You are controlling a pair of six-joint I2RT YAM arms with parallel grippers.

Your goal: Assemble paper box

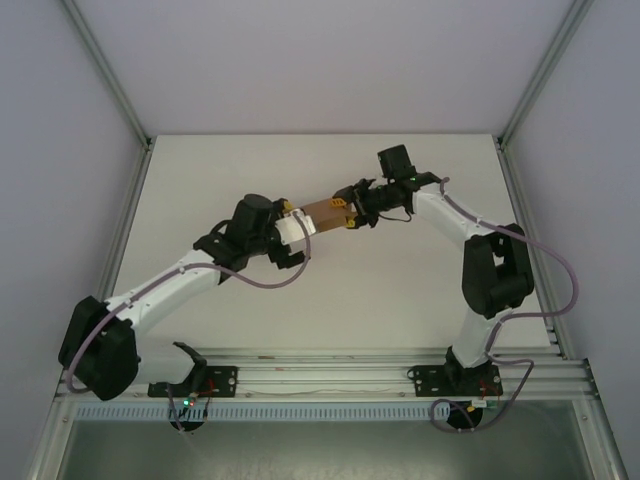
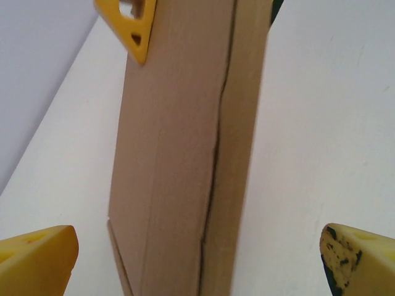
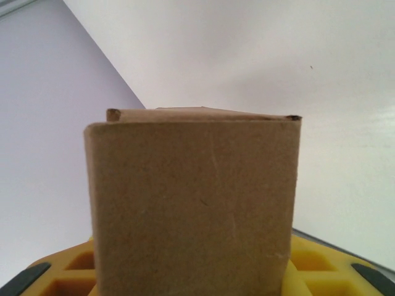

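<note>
From above: paper box [image 1: 322, 214] held up over the middle of the white table [image 1: 400, 290], lying lengthwise between the two arms. Clamped at its right end by the right gripper [image 1: 349, 212], with a yellow finger on each broad side. Reaches with its left end into the left gripper [image 1: 300, 224].

From the left wrist: brown cardboard straight ahead, standing on edge and running away from the camera, a dark seam [image 2: 216, 154] down its length where two panels meet. Sits midway between the left gripper's yellow fingertips [image 2: 37, 259], which are spread wide, with bare table showing on either side of the cardboard. Touches neither tip, as far as can be seen. Pinched at the far end by a yellow finger [image 2: 133, 28] of the right gripper, pressed flat against the left face.

From the right wrist: squarish end of the box, close up and upright, a folded flap edge [image 3: 197, 113] peeking over its top. Is held between the two yellow fingers, one on its left and one on its right, with wall and table behind.
</note>
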